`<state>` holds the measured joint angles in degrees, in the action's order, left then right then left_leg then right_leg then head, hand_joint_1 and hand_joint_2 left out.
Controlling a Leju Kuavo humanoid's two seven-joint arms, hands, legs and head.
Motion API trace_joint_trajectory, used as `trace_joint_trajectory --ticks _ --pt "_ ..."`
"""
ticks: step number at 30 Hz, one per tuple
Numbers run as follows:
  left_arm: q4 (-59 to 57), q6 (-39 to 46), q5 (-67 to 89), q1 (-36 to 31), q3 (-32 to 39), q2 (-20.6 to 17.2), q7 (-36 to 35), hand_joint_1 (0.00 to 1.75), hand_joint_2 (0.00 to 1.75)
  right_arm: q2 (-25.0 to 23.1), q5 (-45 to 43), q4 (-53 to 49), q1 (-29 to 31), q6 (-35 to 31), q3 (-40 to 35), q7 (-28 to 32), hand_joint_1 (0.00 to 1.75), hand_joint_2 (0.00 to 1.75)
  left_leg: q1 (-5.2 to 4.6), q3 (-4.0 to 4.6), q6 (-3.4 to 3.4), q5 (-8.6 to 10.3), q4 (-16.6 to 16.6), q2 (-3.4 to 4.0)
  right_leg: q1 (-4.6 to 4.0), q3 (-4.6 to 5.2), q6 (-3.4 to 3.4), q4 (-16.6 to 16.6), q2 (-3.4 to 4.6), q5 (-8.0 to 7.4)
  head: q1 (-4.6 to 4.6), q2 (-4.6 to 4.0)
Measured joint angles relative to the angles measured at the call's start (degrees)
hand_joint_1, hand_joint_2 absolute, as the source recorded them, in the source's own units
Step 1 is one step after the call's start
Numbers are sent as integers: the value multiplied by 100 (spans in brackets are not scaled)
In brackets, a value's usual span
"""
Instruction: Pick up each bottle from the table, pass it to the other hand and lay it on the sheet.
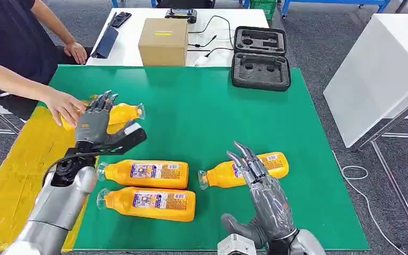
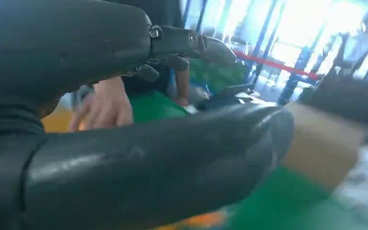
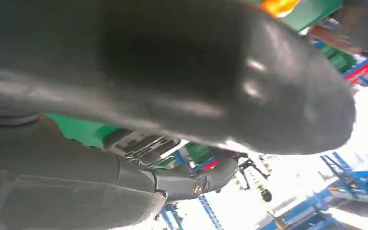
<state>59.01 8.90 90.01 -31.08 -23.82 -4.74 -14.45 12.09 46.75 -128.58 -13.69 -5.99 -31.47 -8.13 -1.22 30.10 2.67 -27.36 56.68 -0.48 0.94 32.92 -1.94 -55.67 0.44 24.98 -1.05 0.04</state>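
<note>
Four orange bottles lie on their sides on the table. The far bottle (image 1: 121, 113) rests at the seam between the green mat (image 1: 202, 122) and the yellow sheet (image 1: 16, 175), its clear cap end pointing right; much of its body is hidden behind the robot's left hand (image 1: 93, 122) and a person's hand (image 1: 64, 106). That person's hand lies on the bottle's left end, while the left hand stands just in front of the bottle with its fingers extended upward and slightly apart, the thumb (image 1: 130, 139) jutting out to the right. Whether its fingers touch the bottle cannot be told; it appears to hold nothing. In the left wrist view the thumb (image 2: 163, 158) and a dark finger (image 2: 191, 45) are spread, with the person's hand (image 2: 103, 105) between them farther off.

Two more bottles lie side by side on the mat below the left hand: the upper labelled bottle (image 1: 144, 173) and the lower labelled bottle (image 1: 149, 203), both with caps to the left, nearly touching each other. The right bottle (image 1: 244, 170) lies tilted, cap to the left, just behind the fingertips of the right hand (image 1: 260, 196). That hand is raised, fingers straight and apart, holding nothing.

Beyond the mat stand a cardboard box (image 1: 163, 41) and an open black foam case (image 1: 260, 57) on a white table (image 1: 133, 32).
</note>
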Motion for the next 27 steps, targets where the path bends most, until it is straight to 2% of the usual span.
trace_joint_trajectory --ticks 3,4,5,7,9,10,11,14,20,23,27 --pt "-2 121 -186 -18 86 22 119 0 0 -26 13 0 -1 -4 31 0 0 0 0 0 0 0 0 1 0 0 0 0 0 0 -2 0" --pt "7 158 -272 -13 121 33 147 0 0 -28 22 0 -2 -7 39 -4 0 175 0 0 0 0 0 2 0 0 0 0 0 0 0 0" --pt "169 282 -843 47 392 138 353 0 0 -46 63 0 -3 -11 74 -66 0 175 0 0 0 0 0 0 0 0 0 0 0 0 0 0" --pt "1428 59 -3688 461 1198 429 833 0 0 -87 251 26 -30 31 184 -260 0 175 0 3 0 -1 0 6 1 3 0 0 6 0 -2 0" --pt "2103 -31 -3895 636 1482 490 859 0 0 -116 262 68 -30 37 240 -269 0 175 0 3 0 -1 0 3 0 3 0 1 5 0 0 0" --pt "2463 -37 -7125 777 1982 518 1372 0 0 -107 203 234 14 439 206 -236 0 175 3 6 0 0 -3 8 0 -2 0 -4 10 0 -2 0" --pt "2910 -15 -8257 1005 2254 295 1635 0 0 -68 337 361 21 542 39 -205 0 175 4 -3 -1 -1 -3 28 -1 2 0 -6 23 0 0 0" --pt "3380 37 -8667 1289 2490 78 1732 0 0 -20 512 468 46 579 -221 -247 0 175 14 9 -1 -1 -4 6 -13 6 4 -6 16 4 0 0" --pt "4386 105 -9352 2226 2905 -445 2164 0 0 7 1221 957 285 736 -874 -677 0 175 17 9 -7 -5 -7 26 -14 12 6 -4 30 6 0 0" --pt "4620 48 -9547 2571 3001 -621 2271 0 0 -157 1399 1407 513 806 -1110 -872 0 175 17 9 -7 -4 -7 15 -14 12 8 -3 23 7 -4 0" --pt "4682 44 -9683 2699 2992 -774 2335 0 0 -487 1445 2025 826 857 -1239 -1077 0 175 17 2 -8 0 -7 16 -14 5 8 -4 23 5 -2 0"
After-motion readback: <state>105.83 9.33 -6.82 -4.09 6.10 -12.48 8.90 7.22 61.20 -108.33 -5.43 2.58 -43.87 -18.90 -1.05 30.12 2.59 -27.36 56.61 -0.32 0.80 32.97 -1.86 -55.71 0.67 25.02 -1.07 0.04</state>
